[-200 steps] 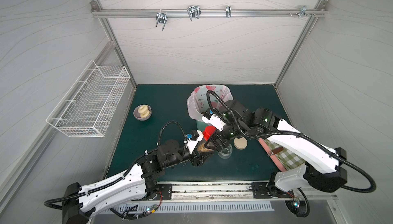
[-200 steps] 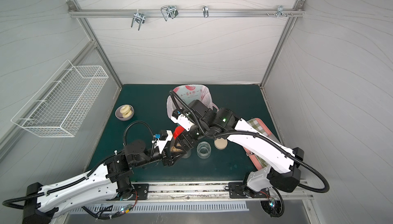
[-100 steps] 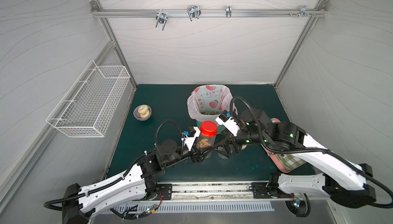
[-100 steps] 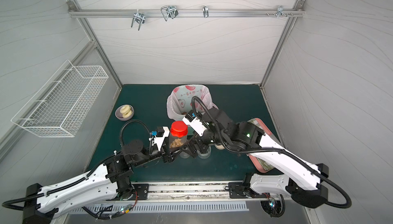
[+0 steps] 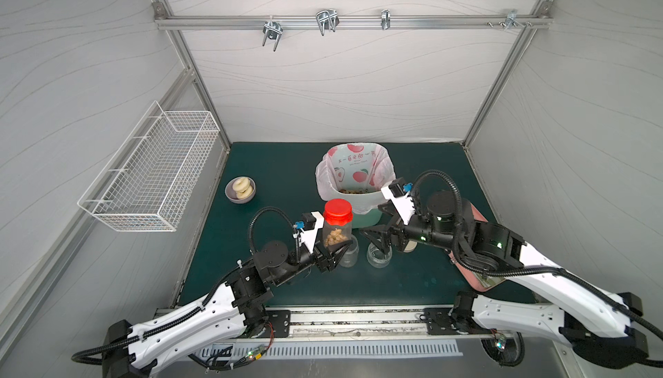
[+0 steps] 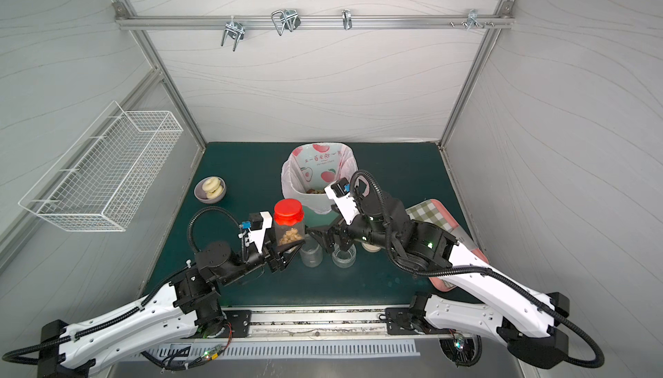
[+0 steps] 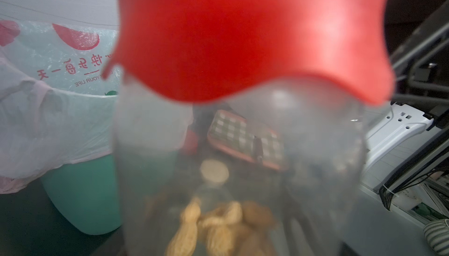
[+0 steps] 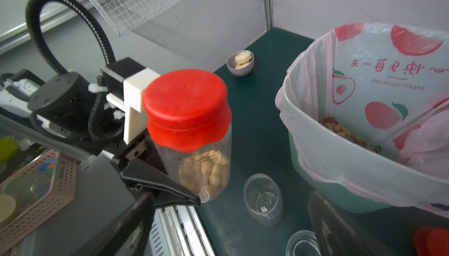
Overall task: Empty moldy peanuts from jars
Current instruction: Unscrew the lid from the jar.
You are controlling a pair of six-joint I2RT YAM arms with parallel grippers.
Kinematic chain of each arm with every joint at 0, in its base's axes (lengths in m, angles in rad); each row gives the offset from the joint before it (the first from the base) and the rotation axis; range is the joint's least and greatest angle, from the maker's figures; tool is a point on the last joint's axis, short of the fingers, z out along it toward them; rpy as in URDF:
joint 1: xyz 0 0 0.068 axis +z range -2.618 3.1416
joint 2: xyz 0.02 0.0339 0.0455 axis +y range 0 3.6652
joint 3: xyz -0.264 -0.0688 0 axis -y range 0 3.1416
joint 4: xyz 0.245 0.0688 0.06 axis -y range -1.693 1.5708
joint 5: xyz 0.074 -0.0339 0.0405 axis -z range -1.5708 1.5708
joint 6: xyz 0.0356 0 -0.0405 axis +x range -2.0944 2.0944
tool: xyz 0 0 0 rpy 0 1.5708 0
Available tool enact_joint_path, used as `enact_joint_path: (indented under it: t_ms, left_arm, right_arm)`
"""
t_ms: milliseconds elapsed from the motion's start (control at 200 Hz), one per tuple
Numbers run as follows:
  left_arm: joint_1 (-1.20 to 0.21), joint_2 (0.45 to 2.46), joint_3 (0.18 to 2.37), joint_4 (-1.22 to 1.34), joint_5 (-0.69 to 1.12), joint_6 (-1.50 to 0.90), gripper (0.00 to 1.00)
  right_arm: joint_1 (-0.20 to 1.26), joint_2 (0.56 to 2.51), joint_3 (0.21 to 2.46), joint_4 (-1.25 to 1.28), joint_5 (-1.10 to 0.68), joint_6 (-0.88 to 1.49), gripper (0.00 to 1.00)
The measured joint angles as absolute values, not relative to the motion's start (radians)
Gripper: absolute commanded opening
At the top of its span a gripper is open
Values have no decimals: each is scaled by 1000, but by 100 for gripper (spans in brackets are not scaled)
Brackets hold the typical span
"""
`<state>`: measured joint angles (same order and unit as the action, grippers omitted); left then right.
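The right fingers (image 5: 375,237) have left the red lid (image 5: 337,211) and drawn back spread wide, so the jar (image 5: 340,229) of moldy peanuts (image 5: 333,239), pinched by the left fingers (image 8: 160,186) mid-frame below the bin (image 5: 366,211), remains capped.

We see a mint-green bin (image 5: 364,213) lined with a fruit-print bag (image 5: 353,164), mid-back on the dark green surface (image 5: 280,171). Grey bowl (image 5: 239,200) with two ring pastries (image 5: 242,186) sits left. Wire basket (image 5: 150,175) on left wall. Checked pink-edged tray (image 6: 428,214) right, partly hidden.
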<state>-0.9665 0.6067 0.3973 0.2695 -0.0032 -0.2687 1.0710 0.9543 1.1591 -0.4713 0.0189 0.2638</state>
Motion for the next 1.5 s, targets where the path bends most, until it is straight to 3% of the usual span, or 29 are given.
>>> enact_joint_path:
  t_ms: [355,1040,1321,1501]
  left_arm:
    - [-941,614,396,290,8,-294,42]
    - [-936,583,388,288,13,-311,41]
    - [-936,583,388,288,15,-311,41]
    - [-936,578,388,288,15,-311,41]
  right_arm:
    - [1083,1137,1295,-379,-22,307,97]
    - [1245,1297,1439,-360,211,280,79]
    - [1249,1333,1464,-377,254,283,81]
    - [1249,1343,1473,-383,259,289,65]
